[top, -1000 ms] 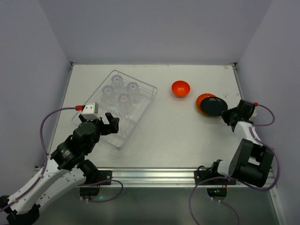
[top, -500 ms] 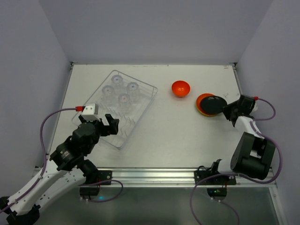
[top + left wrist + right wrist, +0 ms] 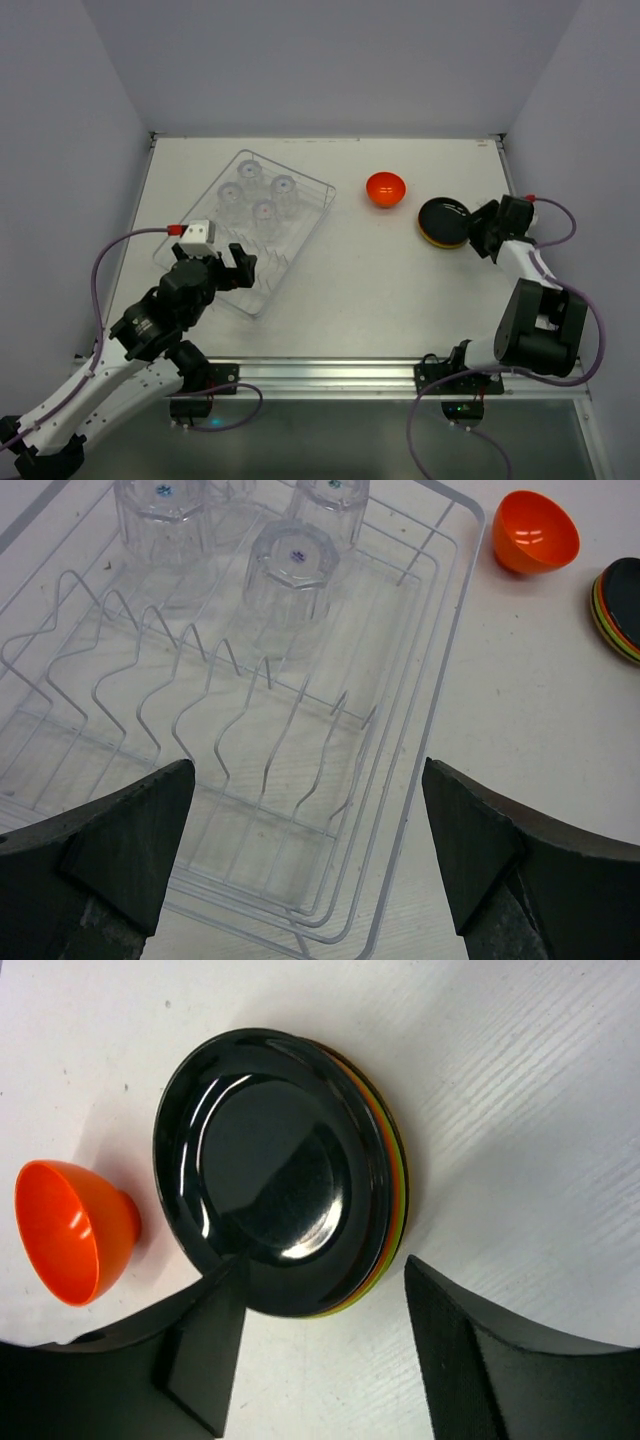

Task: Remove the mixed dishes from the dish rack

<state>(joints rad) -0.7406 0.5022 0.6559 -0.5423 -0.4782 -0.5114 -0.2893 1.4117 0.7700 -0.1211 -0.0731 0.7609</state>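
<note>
Holding R gripper [image 3: 325,1345] wide open, empty, by stacked plates [image 3: 270,1170]; aiming L gripper [image 3: 310,850], open & empty, over rack [image 3: 440,680] toward 4 glasses [image 3: 264,211].

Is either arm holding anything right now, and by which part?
Nothing is held. The left gripper hangs open over the rack; the right gripper is open at the edge of the plates.

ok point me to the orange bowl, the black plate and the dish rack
orange bowl [image 3: 385,188], top external view, inside of the bowl
black plate [image 3: 270,1170], right wrist view, centre of its face
dish rack [image 3: 250,780], left wrist view, bare pronged floor
</note>
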